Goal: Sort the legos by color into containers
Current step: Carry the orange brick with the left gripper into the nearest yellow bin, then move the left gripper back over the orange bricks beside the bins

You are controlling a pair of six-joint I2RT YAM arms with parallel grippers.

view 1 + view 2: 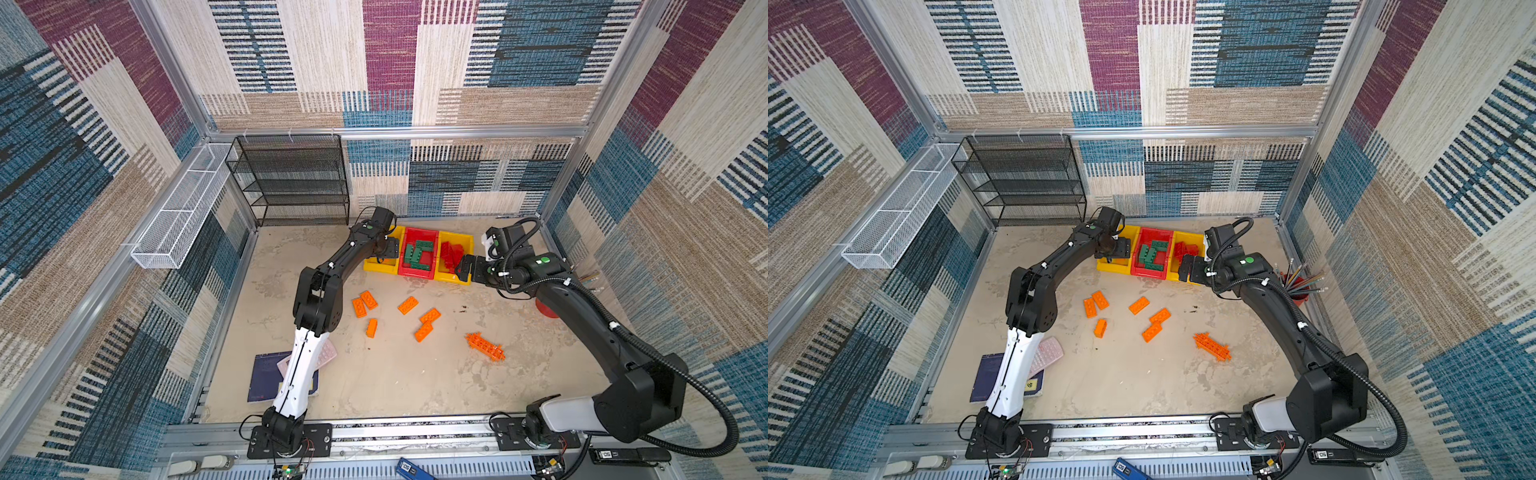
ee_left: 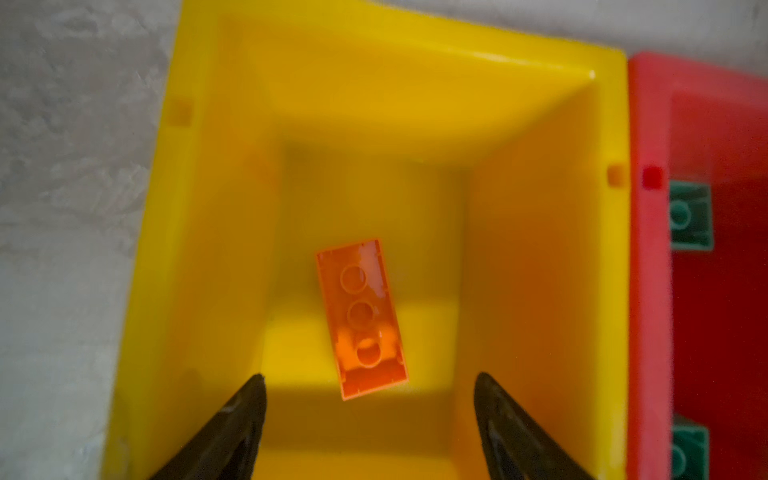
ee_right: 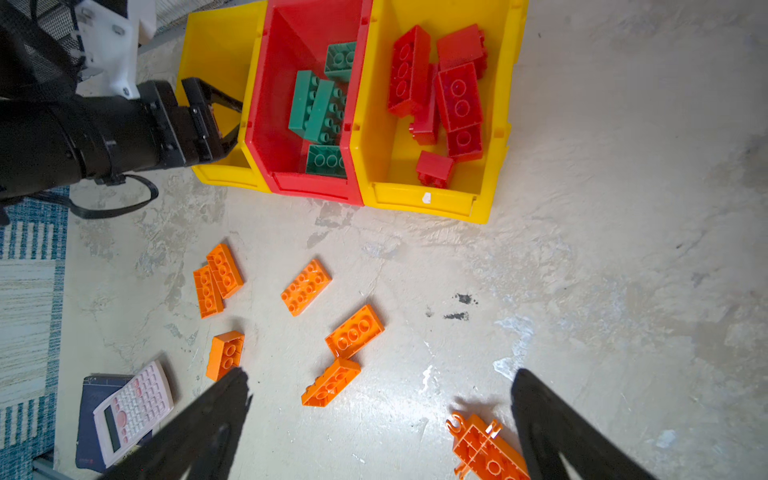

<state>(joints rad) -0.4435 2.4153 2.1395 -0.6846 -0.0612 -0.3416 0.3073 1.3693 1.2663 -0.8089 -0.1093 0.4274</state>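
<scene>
Three containers stand side by side at the back: a left yellow bin (image 1: 376,267), a red bin (image 1: 415,273) with green legos (image 3: 320,108), and a right yellow bin (image 1: 446,277) with red legos (image 3: 453,95). My left gripper (image 2: 370,376) hangs open over the left yellow bin (image 2: 540,249). An orange brick (image 2: 361,316) is inside it, hollow side up, touching neither finger. My right gripper (image 3: 380,372) is open and empty, just in front of the right yellow bin (image 3: 424,203). Several orange bricks (image 1: 408,305) and a spiky orange lattice piece (image 1: 485,347) lie on the table.
A black mesh shelf (image 1: 295,178) stands at the back left, with a white wire basket (image 1: 183,208) on the left wall. A pink calculator (image 3: 133,411) lies on a dark notebook (image 1: 266,376) under the left arm. A red pencil cup (image 1: 1298,291) stands behind the right arm.
</scene>
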